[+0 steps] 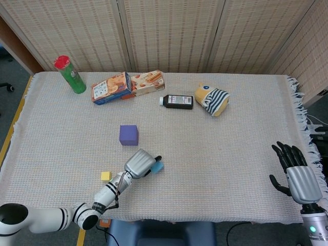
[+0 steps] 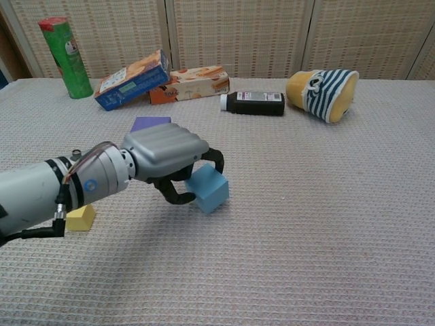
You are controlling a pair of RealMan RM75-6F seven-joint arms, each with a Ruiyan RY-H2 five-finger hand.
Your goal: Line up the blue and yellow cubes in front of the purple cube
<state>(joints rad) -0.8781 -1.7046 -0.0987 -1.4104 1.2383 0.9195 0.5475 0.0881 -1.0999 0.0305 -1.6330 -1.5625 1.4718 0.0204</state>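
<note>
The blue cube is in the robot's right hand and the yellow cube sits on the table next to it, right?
Not quite. It is the left hand that curls around the blue cube, as the chest view shows. The right hand hangs open at the far side of the table, holding nothing. The yellow cube does sit on the table nearby.

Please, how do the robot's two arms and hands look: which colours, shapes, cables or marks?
The left hand has a ribbed silver metal back and black fingers. Its forearm is a light grey cylinder with black rings, a small blue round mark and thin cables at the wrist. The right hand looks alike: silver back, black fingers, grey wrist with a small light.
</note>
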